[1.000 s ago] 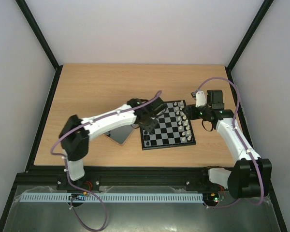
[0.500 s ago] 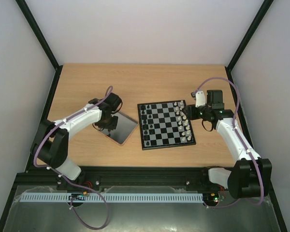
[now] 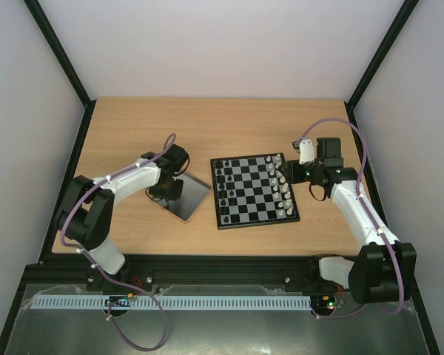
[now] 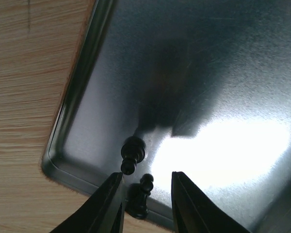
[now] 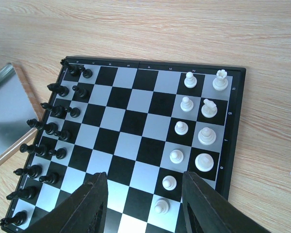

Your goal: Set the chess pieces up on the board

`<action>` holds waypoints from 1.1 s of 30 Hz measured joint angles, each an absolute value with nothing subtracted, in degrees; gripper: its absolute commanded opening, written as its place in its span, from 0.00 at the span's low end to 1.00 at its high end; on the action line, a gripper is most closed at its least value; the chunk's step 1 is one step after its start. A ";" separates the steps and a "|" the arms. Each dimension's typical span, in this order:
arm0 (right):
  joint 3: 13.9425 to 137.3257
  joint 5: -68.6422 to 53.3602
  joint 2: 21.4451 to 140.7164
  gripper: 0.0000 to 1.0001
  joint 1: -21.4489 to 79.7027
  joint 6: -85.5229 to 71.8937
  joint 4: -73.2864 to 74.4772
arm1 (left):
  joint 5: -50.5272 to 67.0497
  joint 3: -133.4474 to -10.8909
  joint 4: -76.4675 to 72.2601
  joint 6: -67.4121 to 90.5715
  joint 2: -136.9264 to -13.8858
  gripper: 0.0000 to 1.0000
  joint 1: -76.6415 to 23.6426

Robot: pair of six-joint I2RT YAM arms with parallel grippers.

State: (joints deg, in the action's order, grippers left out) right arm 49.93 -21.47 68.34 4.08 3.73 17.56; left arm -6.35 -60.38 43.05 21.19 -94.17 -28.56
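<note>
We've got the left hand (image 4: 147, 178) open over a corner of the tray (image 4: 208, 73), left of the board (image 3: 257, 222), straddling one upright black pawn (image 4: 139, 203), with a second black piece (image 4: 132, 153) tipped over just past it.

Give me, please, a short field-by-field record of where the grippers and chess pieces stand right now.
left gripper: open, low over a corner of the tray, fingers either side of one piece
loose black pieces: two in that tray corner, close together
right gripper: open, empty, above the board
placed black pieces: two files along the board edge nearest the tray
white pieces: two files along the opposite edge
</note>
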 measured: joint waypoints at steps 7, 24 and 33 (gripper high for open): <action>49.93 -21.47 68.34 0.44 4.08 3.90 17.56 | -7.86 -60.38 42.04 22.61 -97.67 0.27 -27.99; 49.84 -21.52 68.34 0.44 4.08 4.08 17.56 | -6.55 -60.47 39.29 22.35 -99.48 0.03 -28.36; 49.84 -21.52 68.36 0.44 4.08 4.10 17.56 | -4.67 -66.11 40.66 21.39 -97.34 0.02 -35.18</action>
